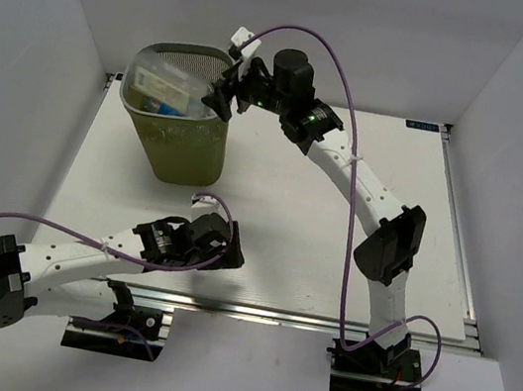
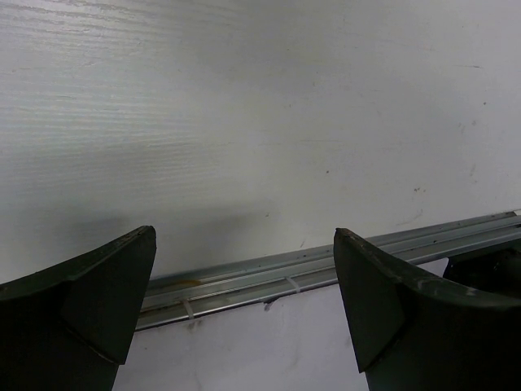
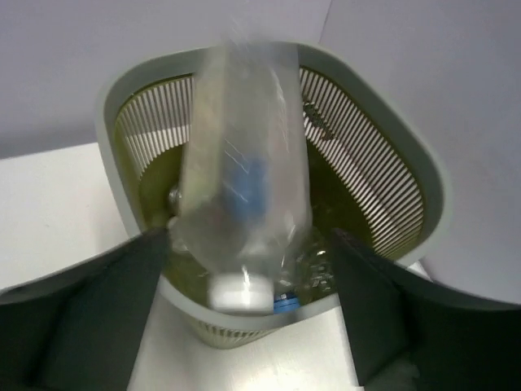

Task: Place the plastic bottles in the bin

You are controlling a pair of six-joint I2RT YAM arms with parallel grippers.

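White table (image 1: 336,228): clear bottle (image 3: 244,179) above slatted olive bin (image 3: 370,175).

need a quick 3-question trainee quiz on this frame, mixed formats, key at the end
1. True or false: the left gripper holds a bottle.
2. The blurred clear bottle between the open fingers of the right gripper is over: A) the bin; B) bare table; C) the right arm's base.
3. Fill in: that bottle's cap is ___.
Key: 1 false, its fingers are wide apart with nothing between them. 2 A. 3 white.
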